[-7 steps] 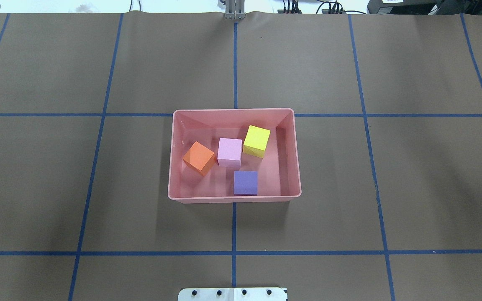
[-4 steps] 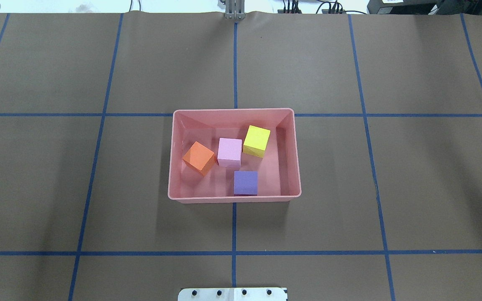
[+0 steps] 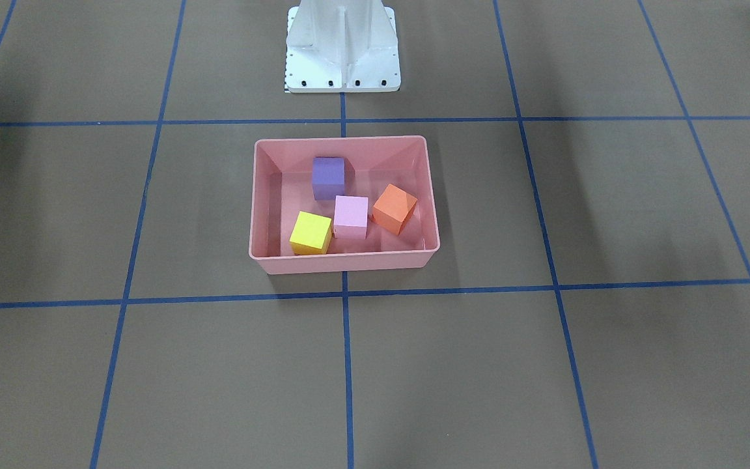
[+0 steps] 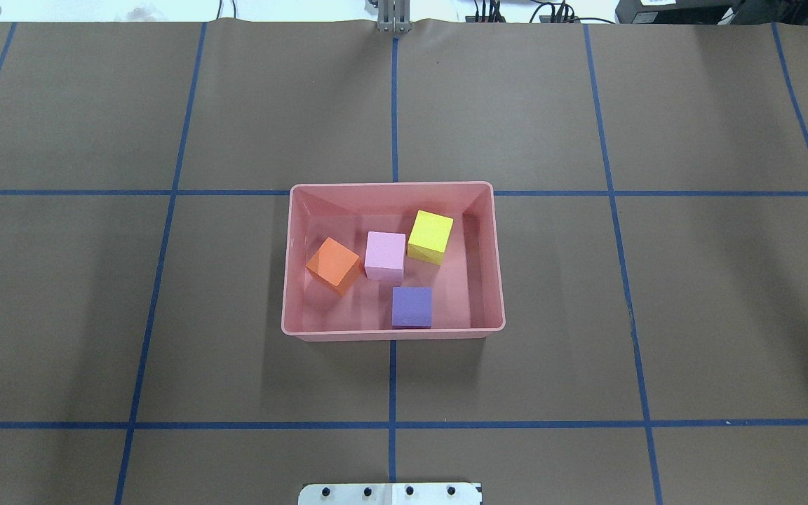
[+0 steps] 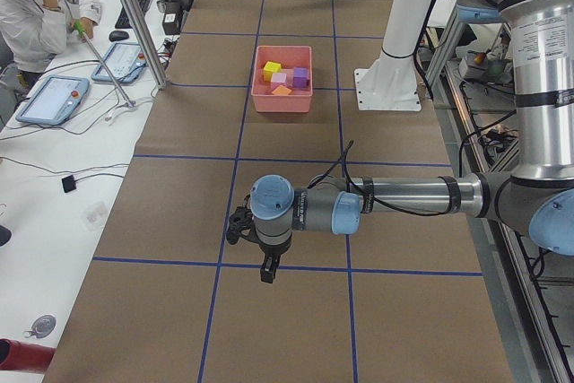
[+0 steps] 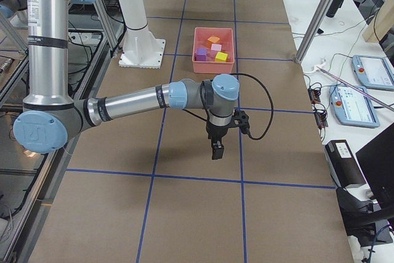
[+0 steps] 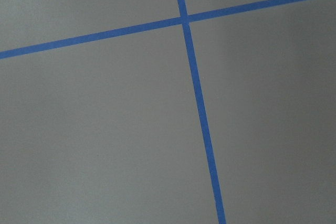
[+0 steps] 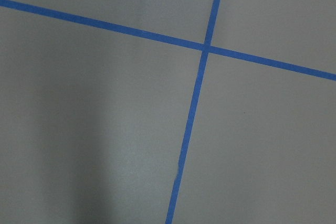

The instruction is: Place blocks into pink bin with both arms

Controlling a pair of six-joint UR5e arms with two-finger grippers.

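The yellow block, light pink block, orange block and purple block are seen lying inside the pink bin on the worktop, while the left tool and right tool are held well away, and whether either is spread or closed cannot be told.

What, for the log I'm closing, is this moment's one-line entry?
in pink bin: yellow block, light-pink block, orange block, purple block | left claw: off bin, state unclear | right claw: off bin, state unclear | task: complete

pink bin on brown table, holding orange block, pink block, yellow block, purple block
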